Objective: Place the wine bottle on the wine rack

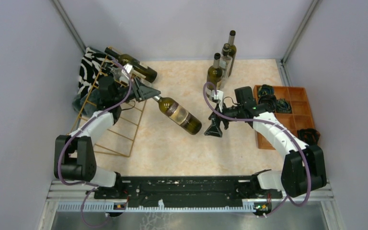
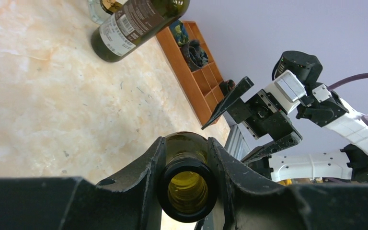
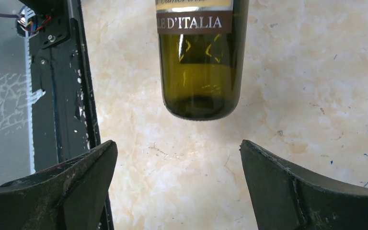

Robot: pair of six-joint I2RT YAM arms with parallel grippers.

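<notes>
A dark green wine bottle (image 1: 179, 115) with a pale label lies slanted over the table's middle. My left gripper (image 1: 149, 93) is shut on its neck. In the left wrist view the fingers (image 2: 146, 167) clamp the neck just behind the open mouth (image 2: 187, 189). My right gripper (image 1: 214, 128) is open and empty just past the bottle's base; its wrist view shows the base (image 3: 199, 72) ahead of the spread fingers (image 3: 177, 146). The gold wire wine rack (image 1: 112, 134) stands at the left, beneath my left arm, and another bottle (image 1: 135, 66) rests on its far end.
Three bottles (image 1: 215, 72) stand at the back centre. An orange-brown wooden compartment tray (image 1: 294, 120) with dark items sits at the right, also in the left wrist view (image 2: 187, 76). A black-and-white patterned cloth (image 1: 88, 69) lies behind the rack. Grey walls enclose the table.
</notes>
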